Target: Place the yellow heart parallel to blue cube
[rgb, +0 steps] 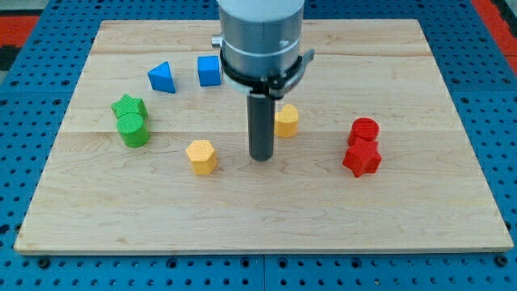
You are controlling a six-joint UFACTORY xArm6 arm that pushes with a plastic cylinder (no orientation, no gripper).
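The yellow heart (287, 121) lies near the board's middle, its left side partly hidden by my rod. The blue cube (209, 71) sits up and to the left of it, near the view's top. My tip (260, 158) rests on the board just below and left of the yellow heart, close to it; I cannot tell if they touch. The tip is right of a yellow hexagon (201, 157), with a clear gap between them.
A blue triangle (162, 78) lies left of the blue cube. A green star (128, 106) and a green cylinder (134, 131) sit together at the view's left. A red cylinder (364, 129) and a red star (362, 159) sit together at the right, on the wooden board (266, 218).
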